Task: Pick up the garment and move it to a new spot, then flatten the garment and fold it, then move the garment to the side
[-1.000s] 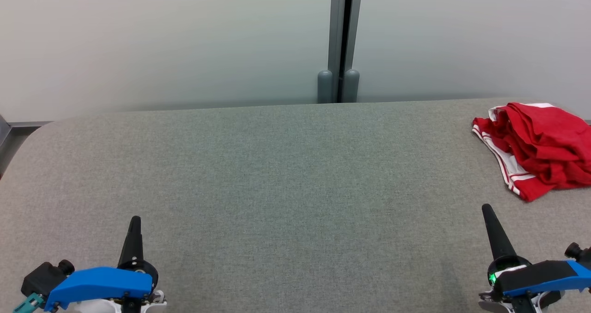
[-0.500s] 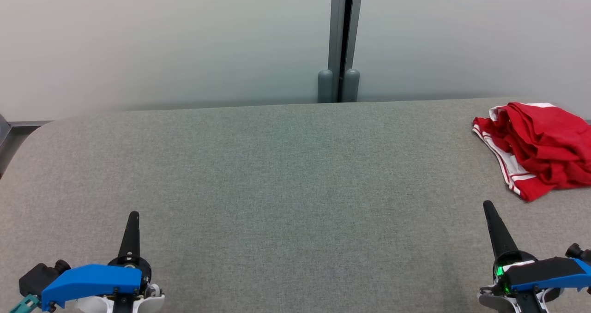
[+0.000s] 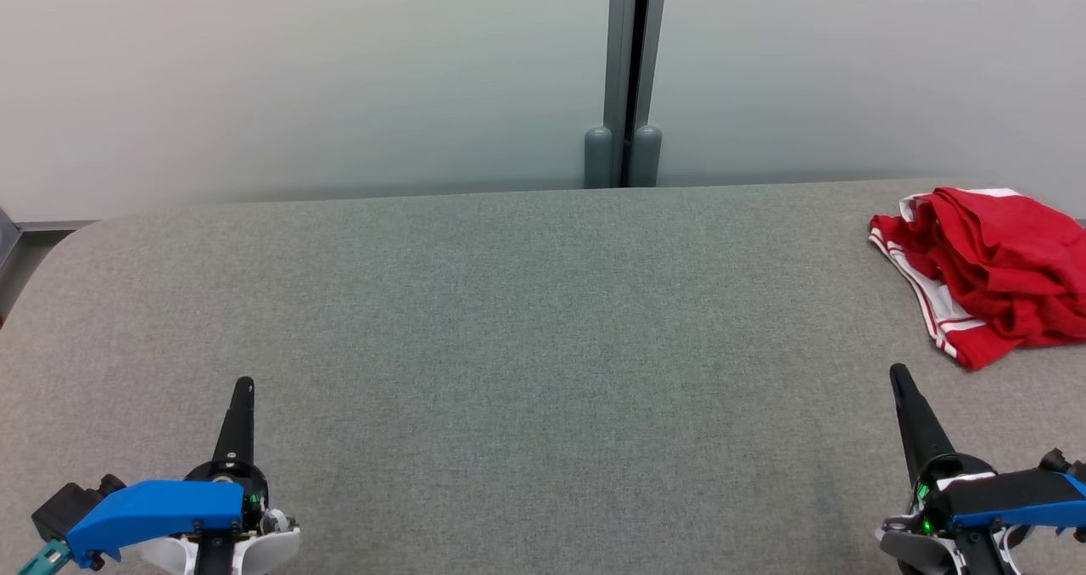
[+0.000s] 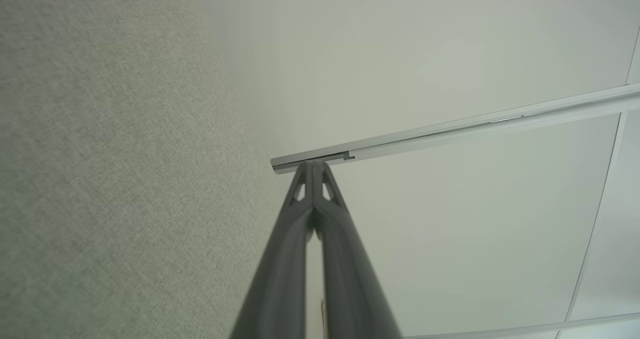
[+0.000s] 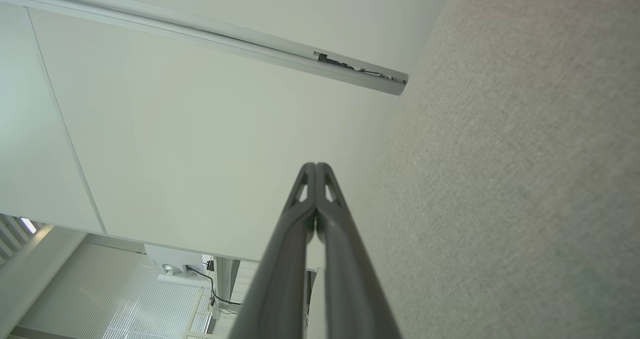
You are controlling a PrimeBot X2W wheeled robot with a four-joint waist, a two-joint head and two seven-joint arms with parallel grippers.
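At the near left, the left pincer (image 3: pixel 243 386) is clenched tight, its two dark fingers pressed together on nothing, pointing toward the far side over the grey worktop (image 3: pixel 543 346). At the near right, the right pincer (image 3: pixel 896 373) is likewise clenched and empty. Two pincers, one garment: the red garment (image 3: pixel 993 270) with white stripes lies crumpled at the worktop's far right, apart from the right pincer.

Office-like room (perhaps a lab): frosted partition panels (image 3: pixel 339 75), metal post (image 3: pixel 632 49), grey fabric-covered table (image 3: pixel 509 346).
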